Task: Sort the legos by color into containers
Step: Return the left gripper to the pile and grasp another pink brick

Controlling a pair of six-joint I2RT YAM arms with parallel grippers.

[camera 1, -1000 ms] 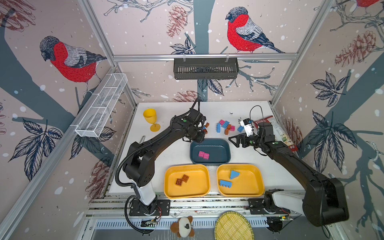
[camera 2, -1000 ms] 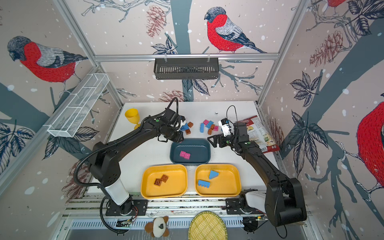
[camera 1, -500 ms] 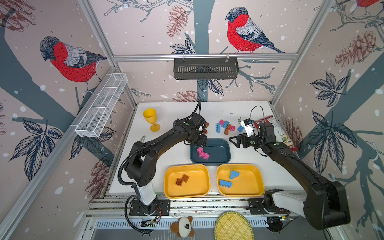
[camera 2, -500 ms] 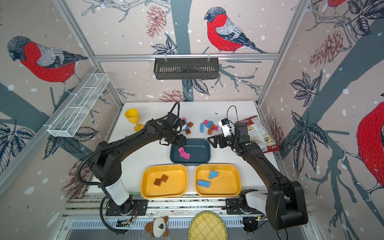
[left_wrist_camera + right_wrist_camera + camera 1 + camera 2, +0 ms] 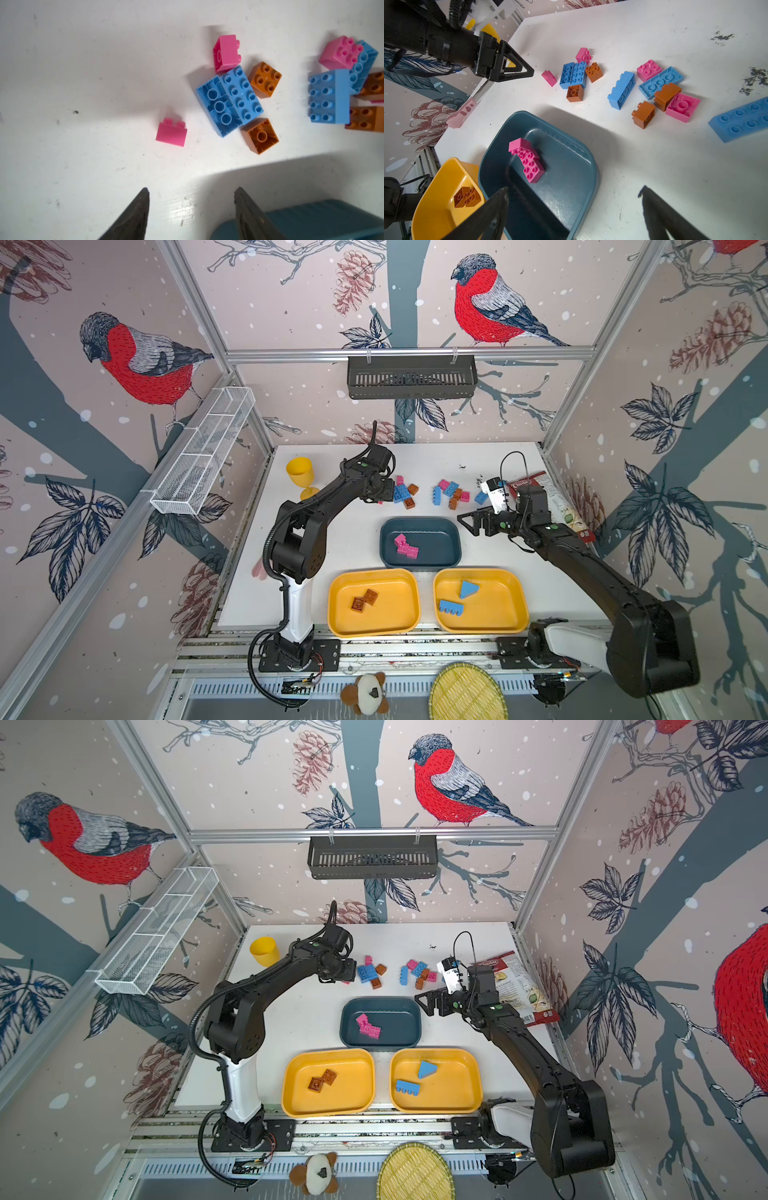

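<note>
Three trays are set on the white table (image 5: 332, 539): a left yellow tray (image 5: 395, 614), a right yellow tray (image 5: 498, 605) just beside it, and a teal tray (image 5: 436, 539) just behind them. The left gripper (image 5: 191, 188) is held low over the table near the far left corner of the teal tray; its jaws are moderately parted and nothing is between them. The right gripper (image 5: 574, 188) is held at the right side of the teal tray, spread wide and empty.

Unsorted legos are lying behind the teal tray in a left group (image 5: 400, 493) and a right group (image 5: 451, 489). Pink bricks (image 5: 406, 546) are found in the teal tray, touching one another. A blue wedge (image 5: 468, 588) and a blue toothed brick (image 5: 451, 608) are in the right yellow tray, apart. Two brown bricks (image 5: 364, 600) are in the left yellow tray, touching. One single pink brick (image 5: 171, 134) is lying between the left gripper and the left group.
</note>
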